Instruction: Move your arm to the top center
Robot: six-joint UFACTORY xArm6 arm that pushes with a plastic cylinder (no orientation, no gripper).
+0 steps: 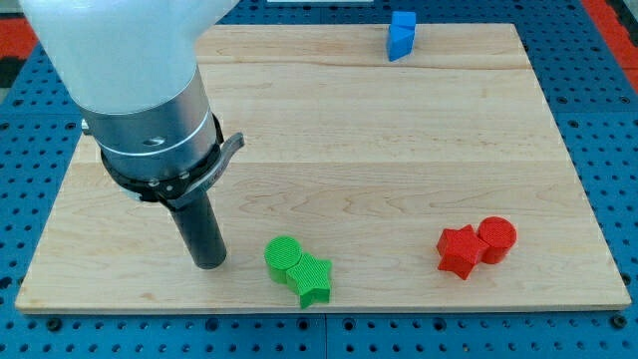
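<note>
My tip rests on the wooden board at the view's lower left. The white and grey arm fills the view's upper left above it. A green cylinder lies just right of my tip, a small gap apart, and touches a green star at its lower right. A red star and a red cylinder touch each other at the lower right. A blue block stands at the board's top edge, right of centre, far from my tip.
The board lies on a blue perforated table. A red area shows at the view's top left, partly hidden by the arm.
</note>
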